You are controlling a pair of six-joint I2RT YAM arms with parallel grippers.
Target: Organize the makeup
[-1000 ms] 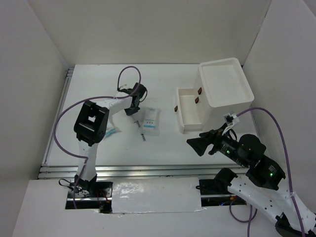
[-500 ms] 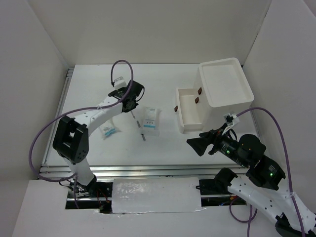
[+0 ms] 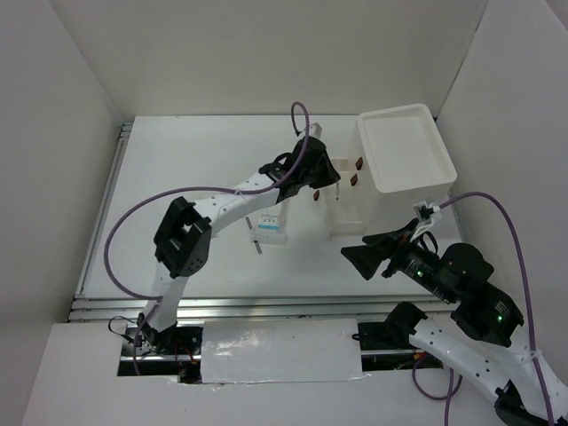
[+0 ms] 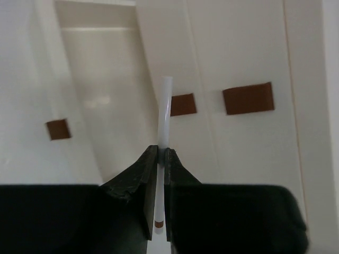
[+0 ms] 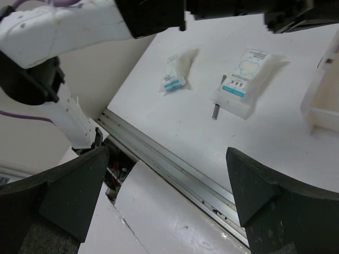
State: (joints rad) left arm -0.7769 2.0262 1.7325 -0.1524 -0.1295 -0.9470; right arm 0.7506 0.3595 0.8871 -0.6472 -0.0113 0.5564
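On the table's left part, a small white-and-blue packet (image 5: 175,74) is seen lying flat. Just right of it, a thin dark pencil (image 5: 217,108) is laid beside a larger white-and-blue packet (image 3: 271,226), close enough that touching cannot be ruled out. Further right, the left gripper (image 3: 311,174) is held over the open drawer (image 3: 351,232) of the white drawer box (image 3: 404,149). Its jaws are pressed narrowly together on a thin white stick (image 4: 166,114) with a brown end. Brown tabs (image 4: 248,98) are seen on the drawer fronts behind the stick. At the far right, the right gripper (image 3: 359,257) is held spread wide with nothing between its fingers, well apart from the packets.
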